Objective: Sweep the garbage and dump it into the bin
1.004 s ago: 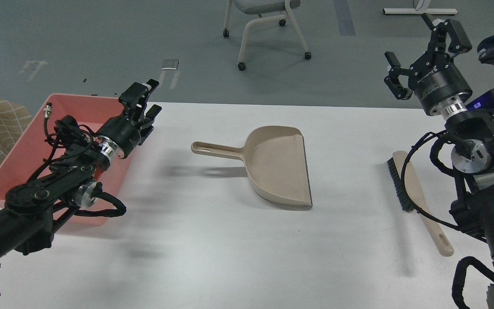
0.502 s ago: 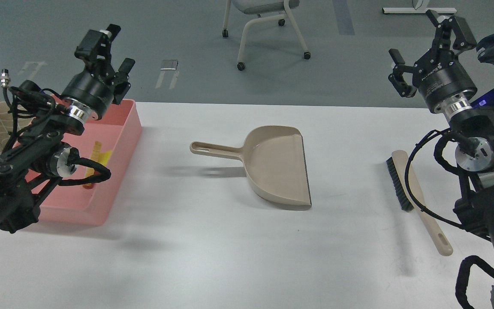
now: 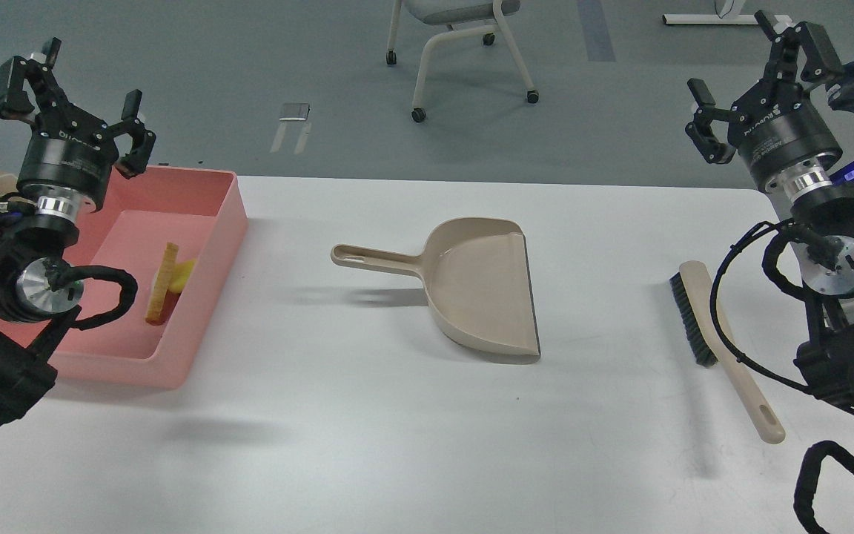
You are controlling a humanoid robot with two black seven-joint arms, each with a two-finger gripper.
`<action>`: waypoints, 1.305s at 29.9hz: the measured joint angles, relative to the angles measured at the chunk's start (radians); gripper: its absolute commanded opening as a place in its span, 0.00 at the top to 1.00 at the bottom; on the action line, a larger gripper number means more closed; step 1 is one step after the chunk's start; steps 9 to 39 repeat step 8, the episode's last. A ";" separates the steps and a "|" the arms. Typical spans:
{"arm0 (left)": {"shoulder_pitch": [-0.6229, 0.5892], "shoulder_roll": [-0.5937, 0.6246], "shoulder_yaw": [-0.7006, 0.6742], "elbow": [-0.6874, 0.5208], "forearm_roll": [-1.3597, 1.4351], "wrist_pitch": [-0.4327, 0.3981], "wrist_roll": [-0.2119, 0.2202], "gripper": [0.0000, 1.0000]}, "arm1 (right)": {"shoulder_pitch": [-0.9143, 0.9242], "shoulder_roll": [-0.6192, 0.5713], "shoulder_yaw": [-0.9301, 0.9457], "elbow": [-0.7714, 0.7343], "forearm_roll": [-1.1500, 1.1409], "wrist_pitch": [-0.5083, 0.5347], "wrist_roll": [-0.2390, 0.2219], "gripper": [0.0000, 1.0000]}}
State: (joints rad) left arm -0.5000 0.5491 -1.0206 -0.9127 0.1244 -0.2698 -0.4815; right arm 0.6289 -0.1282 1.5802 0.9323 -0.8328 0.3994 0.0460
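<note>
Garbage (image 3: 167,285), a yellow spongy chunk and tan-edged strip, now lies inside the pink plastic bin (image 3: 208,252) at the bench's left edge. Left gripper (image 3: 71,111) has lifted clear, released; right gripper (image 3: 764,85) released too. Looks done.

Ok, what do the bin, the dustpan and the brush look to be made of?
The bin looks like moulded pink plastic, matt, with rounded corners and smooth walls. The dustpan seems one-piece beige plastic with a slight sheen and a darker front lip, perhaps rubber. The brush has a matching beige handle, probably plastic, and dark bristles; their fibre cannot be told.
</note>
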 measured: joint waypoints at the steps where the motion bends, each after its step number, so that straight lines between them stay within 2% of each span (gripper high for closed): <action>1: -0.002 -0.011 0.000 0.000 -0.002 0.004 0.009 0.02 | 0.001 0.005 0.006 0.000 0.000 0.000 0.000 0.00; 8: -0.034 -0.029 0.016 0.001 0.010 0.043 0.018 0.02 | 0.005 0.015 0.041 -0.001 0.000 0.007 0.000 0.00; 39: -0.034 -0.029 0.016 0.001 0.010 0.043 0.018 0.02 | 0.005 0.015 0.041 -0.001 0.000 0.007 0.000 0.00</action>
